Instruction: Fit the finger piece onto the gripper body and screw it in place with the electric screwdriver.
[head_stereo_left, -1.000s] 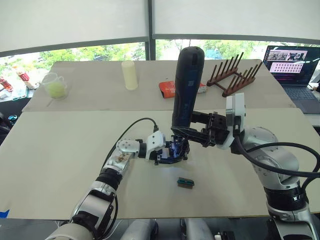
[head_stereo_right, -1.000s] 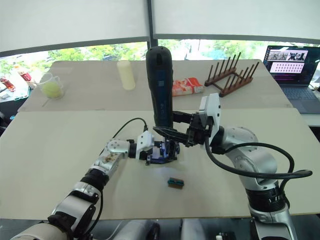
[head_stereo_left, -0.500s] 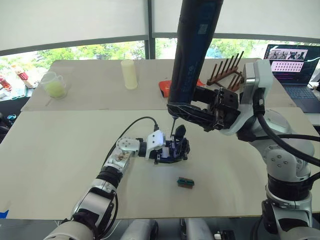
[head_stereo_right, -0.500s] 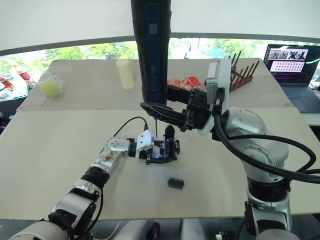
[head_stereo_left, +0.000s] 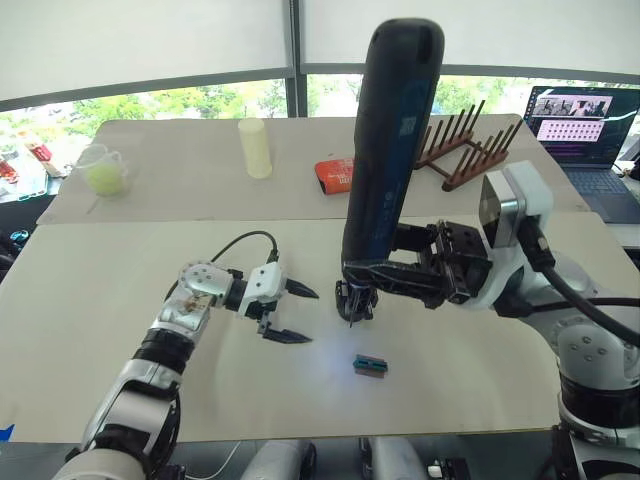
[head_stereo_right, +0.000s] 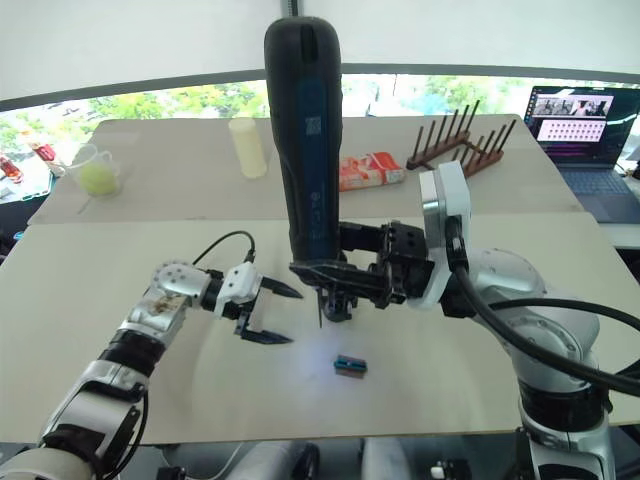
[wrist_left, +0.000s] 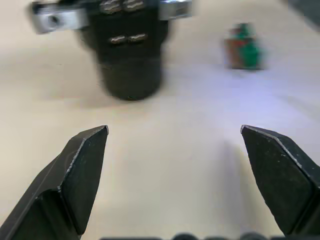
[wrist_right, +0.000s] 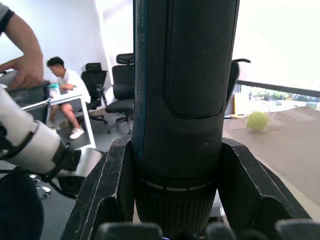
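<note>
My right gripper (head_stereo_left: 365, 272) is shut on the electric screwdriver (head_stereo_left: 388, 150), a thick black stick held upright with its thin bit pointing down. In the right wrist view its fingers (wrist_right: 105, 195) clamp the tool's lower barrel. The gripper body (head_stereo_left: 356, 298), a small black assembly, stands on the table just behind the bit and is partly hidden by the tool. In the left wrist view it is a black round base with metal parts (wrist_left: 131, 50). The finger piece is hidden; I cannot tell it apart from the body. My left gripper (head_stereo_left: 312, 318) is open and empty, a short way left of the body.
A tiny green-and-brown block (head_stereo_left: 370, 365) lies in front of the body. At the back of the table stand a pale yellow cylinder (head_stereo_left: 258, 148), a cup (head_stereo_left: 105, 170), a red box (head_stereo_left: 335, 173), a wooden rack (head_stereo_left: 465, 150) and a laptop (head_stereo_left: 580, 120).
My left gripper has let go of the gripper body, opened and pulled back to the left. The right arm has moved the raised screwdriver from over the body to in front of it.
</note>
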